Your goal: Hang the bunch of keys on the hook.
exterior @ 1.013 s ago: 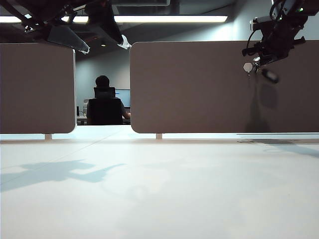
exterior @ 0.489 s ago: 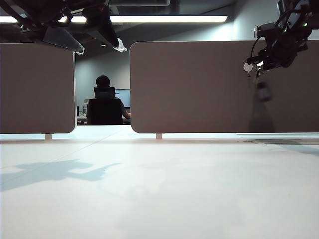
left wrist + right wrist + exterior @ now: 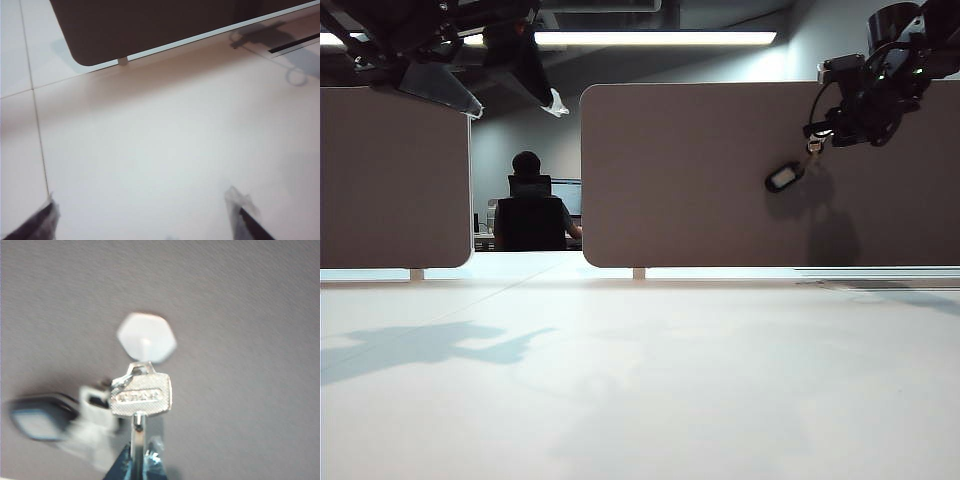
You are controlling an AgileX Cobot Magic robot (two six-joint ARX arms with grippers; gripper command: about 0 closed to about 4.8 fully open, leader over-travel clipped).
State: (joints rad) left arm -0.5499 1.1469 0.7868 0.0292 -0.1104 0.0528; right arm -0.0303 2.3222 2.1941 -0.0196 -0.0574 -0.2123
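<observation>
**Keys brought up to the hook on the partition**

Exterior view. The right end effector [image 3: 820, 130] is raised at about two o'clock in the scene, close against the grey partition panel [image 3: 700, 170]. It is pinched tight on the bunch of keys [image 3: 790, 172], whose black fob swings out towards eight o'clock from the grip, blurred as if in motion. The hook itself cannot be made out here; the arm and keys cover that spot. The left end effector [image 3: 510, 95] hangs at about ten o'clock, high over the desk [image 3: 640, 380], fingers spread wide and carrying nothing.

Right wrist view. This view supplies what the exterior one hides: the pale hexagonal hook [image 3: 146, 337] sits on the panel just beyond the head of the silver key [image 3: 141, 396] that the fingers grip by its blade. The ring end of the key lies at the hook's lower edge; whether it has caught the peg cannot be told. The fob trails off to one side, smeared.

Left wrist view. Only the left fingertips [image 3: 242, 210], set far apart, the bare desk and the foot of the panel appear; no keys.

Judged step: final alignment of the ring with the hook. The next move seems to call for a small, steady advance that seats the ring over the peg, letting the fob settle before release.
</observation>
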